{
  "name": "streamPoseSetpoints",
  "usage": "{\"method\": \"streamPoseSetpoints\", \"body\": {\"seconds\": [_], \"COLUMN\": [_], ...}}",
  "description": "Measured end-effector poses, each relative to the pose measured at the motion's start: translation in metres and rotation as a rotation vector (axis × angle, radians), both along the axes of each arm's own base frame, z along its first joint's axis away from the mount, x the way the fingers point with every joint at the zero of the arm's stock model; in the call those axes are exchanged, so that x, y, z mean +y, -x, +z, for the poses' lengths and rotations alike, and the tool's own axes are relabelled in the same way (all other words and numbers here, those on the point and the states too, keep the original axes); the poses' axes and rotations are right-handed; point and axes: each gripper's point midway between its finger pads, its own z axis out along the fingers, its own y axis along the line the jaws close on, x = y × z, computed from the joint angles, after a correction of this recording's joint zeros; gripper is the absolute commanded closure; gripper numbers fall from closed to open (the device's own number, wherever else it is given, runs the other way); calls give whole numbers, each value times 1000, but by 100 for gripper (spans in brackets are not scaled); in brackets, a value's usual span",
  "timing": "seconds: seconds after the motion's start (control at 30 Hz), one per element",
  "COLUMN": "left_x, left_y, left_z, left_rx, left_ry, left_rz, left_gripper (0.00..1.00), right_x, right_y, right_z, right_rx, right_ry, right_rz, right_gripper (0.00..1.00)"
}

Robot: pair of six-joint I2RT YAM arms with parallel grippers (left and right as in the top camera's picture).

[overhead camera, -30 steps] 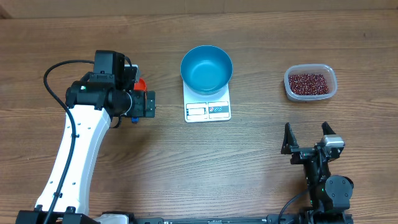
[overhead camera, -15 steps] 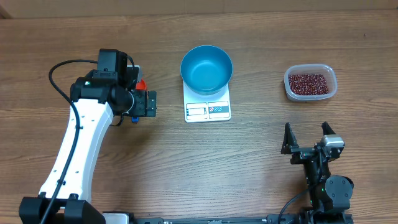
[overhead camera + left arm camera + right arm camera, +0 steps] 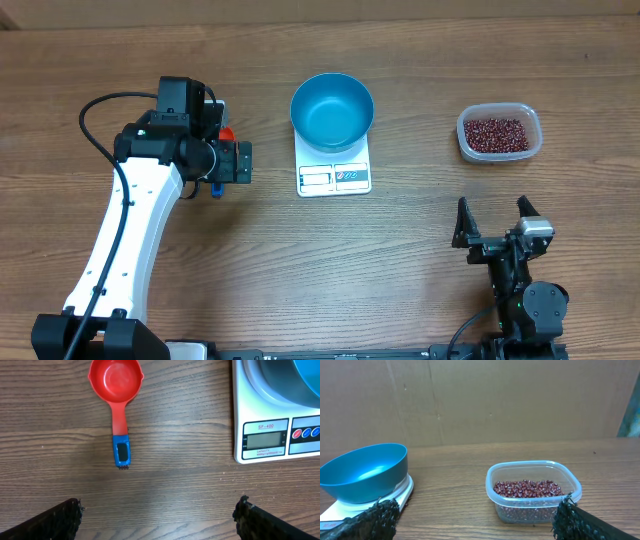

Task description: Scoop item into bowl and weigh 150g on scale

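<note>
The bowl (image 3: 332, 110) sits on the scale (image 3: 334, 178), mid-table (image 3: 400, 260). The scoop (image 3: 118, 415) lies just left of the scale, under my left claw (image 3: 157, 515). The beans (image 3: 497, 132) lie in the tub (image 3: 536, 125), well right of the scale, beyond my right claw (image 3: 495, 222).

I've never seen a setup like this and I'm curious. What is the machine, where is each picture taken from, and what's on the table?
These are two robot arms at a wooden table. One picture looks down from above. The other two come from a camera on each wrist, with that arm's dark fingers showing in the bottom corners. The left gripper hangs open near a red scoop and holds nothing. The right gripper, also open and empty, is at the lower right of the overhead view and faces a clear tub of beans. In the middle, an empty blue bowl stands on a white scale.
</note>
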Motion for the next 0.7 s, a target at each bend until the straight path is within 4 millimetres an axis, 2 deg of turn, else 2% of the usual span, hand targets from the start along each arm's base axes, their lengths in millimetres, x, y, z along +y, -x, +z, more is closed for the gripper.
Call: {"method": "streamPoseSetpoints", "body": {"seconds": [0.7], "left_x": [-5], "left_y": [-14], "left_z": [6], "left_rx": [-67], "left_ry": [1], "left_rz": [-69], "left_gripper": [0], "right_x": [0], "right_y": [0], "right_z": [0], "right_rx": [0], "right_ry": [0], "right_rz": [0], "right_gripper": [0]}}
